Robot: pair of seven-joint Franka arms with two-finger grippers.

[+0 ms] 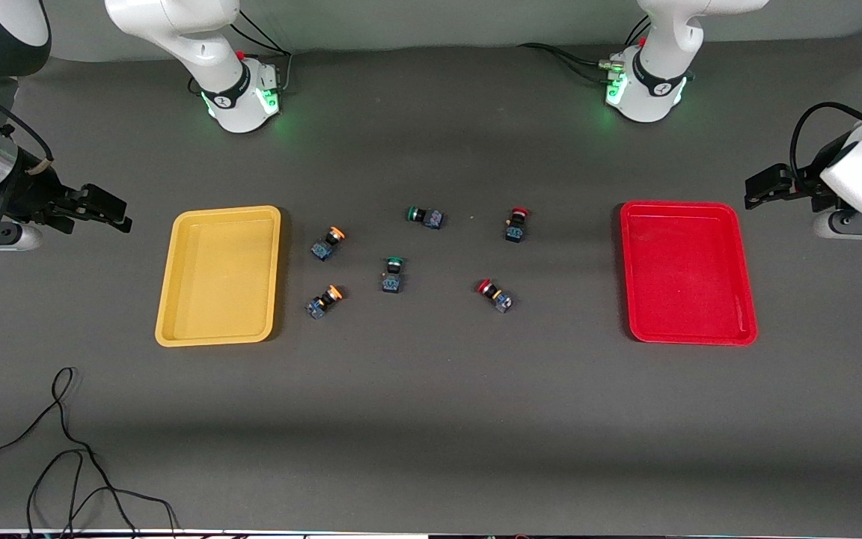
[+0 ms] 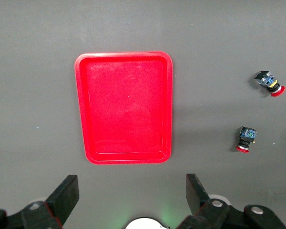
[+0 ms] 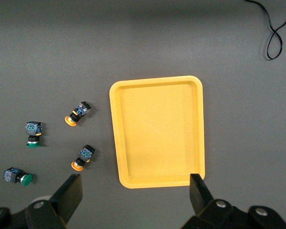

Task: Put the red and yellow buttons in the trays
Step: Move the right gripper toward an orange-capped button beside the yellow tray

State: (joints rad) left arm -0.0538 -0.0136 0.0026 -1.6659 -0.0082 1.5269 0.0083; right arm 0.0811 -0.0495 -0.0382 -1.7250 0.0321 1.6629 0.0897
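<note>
Dark grey table, both my grippers raised at its ends and holding nothing, no button in a tray yet.

My right gripper (image 3: 133,191) hangs with fingers spread wide over the table's right-arm end beside the yellow tray (image 1: 169,299); my left gripper (image 2: 131,193) hangs likewise spread over the other end beside the red tray (image 1: 745,299). The two yellow buttons (image 1: 328,242) (image 1: 325,301) lie just beside the yellow tray toward the table's middle, so my right arm is nearer them, and each lies tilted on its side. The two red buttons (image 1: 515,224) (image 1: 495,294) lie nearer the red tray, though apart from it, so those fall to my left arm. Two green buttons (image 1: 425,216) (image 1: 392,273) lie between the groups. My wrist views show the fingertips.
</note>
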